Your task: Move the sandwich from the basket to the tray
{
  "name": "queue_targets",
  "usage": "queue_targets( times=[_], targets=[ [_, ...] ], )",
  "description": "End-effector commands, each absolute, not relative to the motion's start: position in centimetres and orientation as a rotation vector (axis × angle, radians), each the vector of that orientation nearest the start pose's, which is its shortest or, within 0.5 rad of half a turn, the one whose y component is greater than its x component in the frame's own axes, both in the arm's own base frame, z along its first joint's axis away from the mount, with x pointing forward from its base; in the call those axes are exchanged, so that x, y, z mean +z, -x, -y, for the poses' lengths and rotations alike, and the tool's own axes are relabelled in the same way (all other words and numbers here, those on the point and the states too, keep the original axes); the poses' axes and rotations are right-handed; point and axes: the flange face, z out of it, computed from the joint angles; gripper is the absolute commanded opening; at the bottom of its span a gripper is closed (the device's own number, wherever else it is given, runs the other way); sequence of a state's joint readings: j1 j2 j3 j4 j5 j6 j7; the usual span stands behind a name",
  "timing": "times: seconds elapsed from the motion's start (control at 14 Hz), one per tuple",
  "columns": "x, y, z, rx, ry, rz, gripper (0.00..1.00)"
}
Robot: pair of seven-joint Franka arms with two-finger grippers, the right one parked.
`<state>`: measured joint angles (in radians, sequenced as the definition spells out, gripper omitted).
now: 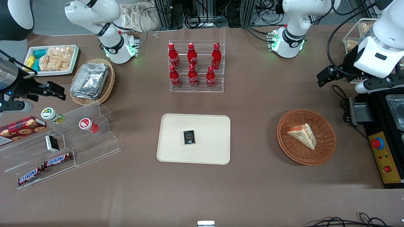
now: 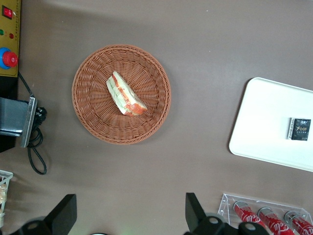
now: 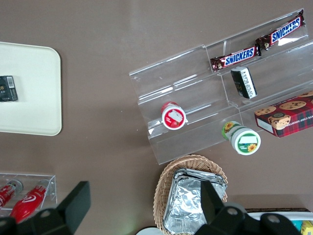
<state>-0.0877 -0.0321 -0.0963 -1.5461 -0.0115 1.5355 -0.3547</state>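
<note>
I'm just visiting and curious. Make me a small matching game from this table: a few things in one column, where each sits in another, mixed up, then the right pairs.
Things:
1. triangular white-bread sandwich
2. small black packet
3. red cola bottles
4. left arm's black pincer

Places:
A. on the cream-beige rectangular tray
B. in the clear acrylic rack
C. open, above bare table beside the basket
D. in the round reddish-brown wicker basket

Pairs: 1-D, 2-A, 3-B, 4-C
</note>
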Motion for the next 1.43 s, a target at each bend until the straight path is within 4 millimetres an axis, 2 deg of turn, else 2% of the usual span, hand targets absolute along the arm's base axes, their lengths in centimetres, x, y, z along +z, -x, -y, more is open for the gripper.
queue_targets(
  times=[0.0, 0.07, 0.14, 0.21, 0.29, 0.5, 0.79, 0.93, 1.07, 1.36],
  targets=[
    [65.3, -53.0, 10.3, 0.033, 3.142, 0.22, 1.0],
    [64.7, -53.2, 10.3, 0.049, 3.137, 0.227, 1.0],
    [63.2, -54.0, 10.1, 0.089, 3.128, 0.256, 1.0],
    [60.9, -54.9, 9.6, 0.15, 3.121, 0.301, 1.0],
    [58.5, -56.0, 8.2, 0.161, 3.109, 0.378, 1.0],
    [49.6, -57.4, 7.2, 0.051, 3.067, 0.698, 1.0],
    [37.4, -58.6, 6.8, 0.068, 2.957, 1.067, 1.0],
    [32.3, -59.3, 6.7, 0.093, 2.882, 1.247, 1.0],
    [28.9, -59.6, 6.0, 0.099, 2.825, 1.348, 1.0],
    [24.7, -58.2, 3.5, 0.033, 2.798, 1.427, 0.98]
  ],
)
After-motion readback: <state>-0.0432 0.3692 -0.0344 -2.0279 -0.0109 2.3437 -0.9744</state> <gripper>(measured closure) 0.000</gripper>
